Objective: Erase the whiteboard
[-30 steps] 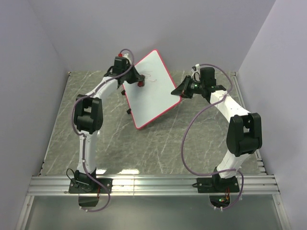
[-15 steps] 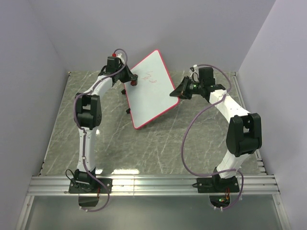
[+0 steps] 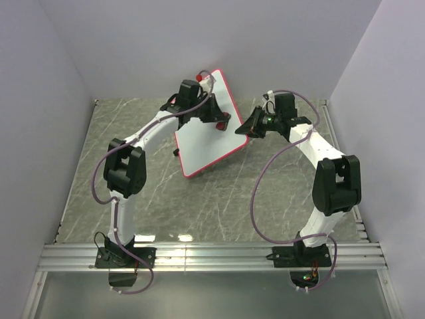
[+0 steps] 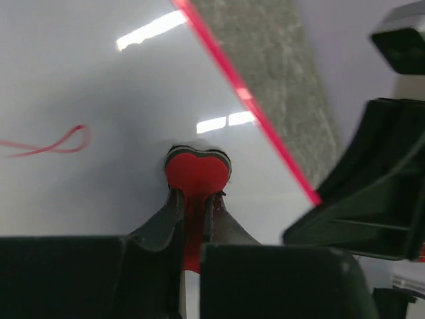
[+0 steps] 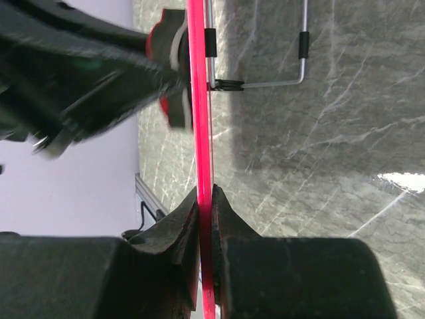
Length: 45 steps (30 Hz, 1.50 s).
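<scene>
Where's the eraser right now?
Far centre in the top view: the eraser is pinched in the left gripper against the face of the whiteboard, near the rim the right gripper clamps.

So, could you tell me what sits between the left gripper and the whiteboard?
A red eraser, pinched in the left gripper against the whiteboard, as the left wrist view shows.

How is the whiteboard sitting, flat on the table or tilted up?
Tilted up: the whiteboard is propped on a wire stand behind it, with the right gripper clamping its rim.
</scene>
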Each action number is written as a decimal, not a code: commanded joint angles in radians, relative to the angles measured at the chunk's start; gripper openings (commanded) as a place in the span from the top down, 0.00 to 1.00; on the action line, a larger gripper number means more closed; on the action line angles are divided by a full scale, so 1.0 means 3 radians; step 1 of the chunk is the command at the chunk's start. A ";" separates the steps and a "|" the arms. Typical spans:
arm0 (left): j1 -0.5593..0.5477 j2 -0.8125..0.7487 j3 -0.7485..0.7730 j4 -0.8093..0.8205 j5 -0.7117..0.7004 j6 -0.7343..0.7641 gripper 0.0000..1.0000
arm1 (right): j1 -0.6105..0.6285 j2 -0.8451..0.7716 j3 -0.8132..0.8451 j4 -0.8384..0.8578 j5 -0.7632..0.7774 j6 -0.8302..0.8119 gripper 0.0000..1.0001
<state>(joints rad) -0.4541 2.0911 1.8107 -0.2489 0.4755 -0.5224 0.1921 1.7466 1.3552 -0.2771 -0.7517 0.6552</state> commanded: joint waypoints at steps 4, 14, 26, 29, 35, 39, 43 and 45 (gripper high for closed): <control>-0.0113 0.0515 0.0849 -0.0483 0.0067 -0.0100 1.00 | 0.0132 0.0023 0.0115 0.0004 -0.0010 0.0051 1.00; 0.0506 0.0950 0.0792 -0.0710 -0.0301 0.0222 1.00 | 0.0137 -0.0080 0.0151 -0.0196 0.0082 -0.0098 1.00; 0.0665 0.0956 0.0581 -0.0663 -0.0215 0.0269 1.00 | 0.0173 0.0074 0.0207 -0.0155 0.0056 -0.0077 1.00; 0.0558 0.0910 0.0861 -0.0796 -0.0006 0.0299 1.00 | 0.0198 0.0130 0.0233 -0.0135 0.0041 -0.0067 1.00; 0.0272 0.0741 0.1143 -0.0822 0.0561 0.0356 1.00 | 0.0249 0.0217 0.0335 -0.0211 0.0061 -0.0133 1.00; 0.0159 0.0690 0.1246 -0.0776 0.0598 0.0330 1.00 | 0.0346 0.0207 0.0366 -0.0400 0.0169 -0.0332 1.00; 0.0199 0.0776 0.1343 -0.0801 0.0308 0.0320 1.00 | 0.0393 0.0130 0.0192 -0.0416 0.0200 -0.0374 1.00; 0.0245 0.0888 0.1409 -0.0852 0.0185 0.0320 1.00 | 0.0403 0.0074 0.0161 -0.0451 0.0230 -0.0435 1.00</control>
<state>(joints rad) -0.3740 2.3146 2.2032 -0.4469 0.5365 -0.4286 0.2543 1.7702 1.4242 -0.4168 -0.7376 0.5983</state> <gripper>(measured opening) 0.077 0.127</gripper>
